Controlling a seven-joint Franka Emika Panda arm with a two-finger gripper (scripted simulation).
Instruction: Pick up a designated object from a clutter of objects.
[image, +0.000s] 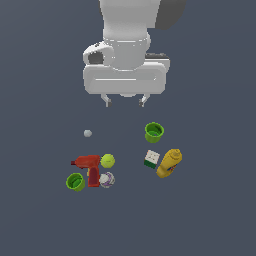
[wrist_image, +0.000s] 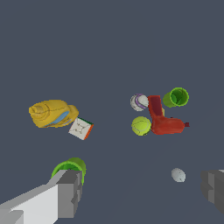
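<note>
The arm hung vertically, wrist pointed straight down. The pincer (image: 125, 101) stood raised, its two fingers (image: 106, 100) spread wide, gripping nothing.

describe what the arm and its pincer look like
The arm is glossy white with rounded, bulbous segments and a dark grey patch near the top. The pincer has a wide, white, box-like body with a thin groove, and two short grey fingers. In the wrist view the fingers look blocky and grey. No cables or markings show.

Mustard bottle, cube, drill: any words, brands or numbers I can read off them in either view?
None readable.
mustard bottle: blue patch, label too blurred to read.
white-and-green cube: faint marks on white face, illegible.
red power drill: no visible text.
white-purple ball: purple patches only, no lettering.
</note>
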